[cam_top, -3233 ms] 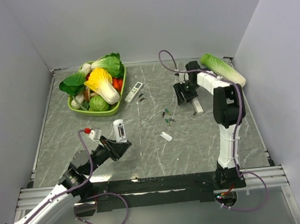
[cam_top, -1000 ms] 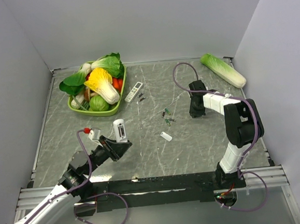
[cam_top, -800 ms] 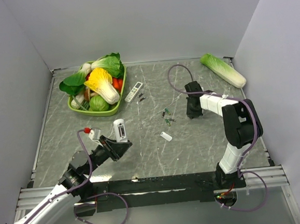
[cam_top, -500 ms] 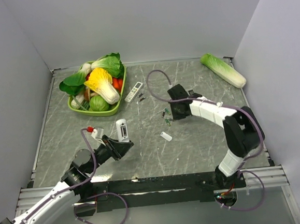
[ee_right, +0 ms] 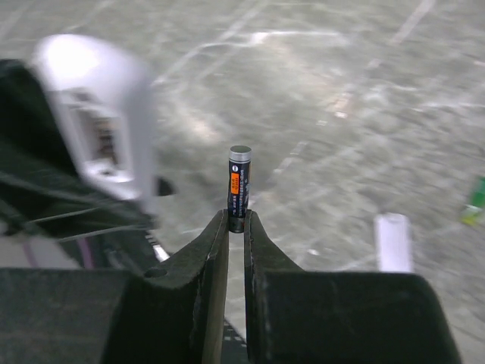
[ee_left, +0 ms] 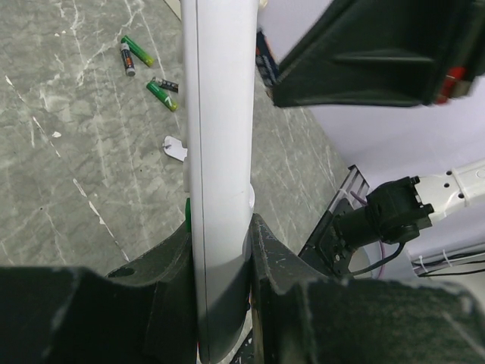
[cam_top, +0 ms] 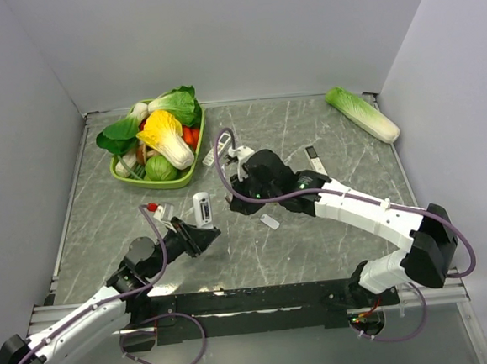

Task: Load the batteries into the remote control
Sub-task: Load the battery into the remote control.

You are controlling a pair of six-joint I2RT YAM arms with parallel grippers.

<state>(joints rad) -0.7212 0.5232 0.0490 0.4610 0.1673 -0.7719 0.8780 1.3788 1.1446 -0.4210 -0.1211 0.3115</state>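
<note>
White remote control (cam_top: 202, 209) clamped upright in left gripper (cam_top: 200, 231) | right gripper (ee_right: 236, 222) pinching one battery (ee_right: 239, 178) — remote at 9 o'clock | spare batteries (ee_left: 161, 95) loose, 11 o'clock — insertion not yet done

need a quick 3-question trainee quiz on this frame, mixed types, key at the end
1. True or false: the right gripper pinches a battery by one end in its jaws.
2. What does the left gripper clamp? A) the remote control B) a cabbage C) nothing
3. Fill in: the loose green batteries lie on the ____.
Key: 1 true; 2 A; 3 table.
</note>
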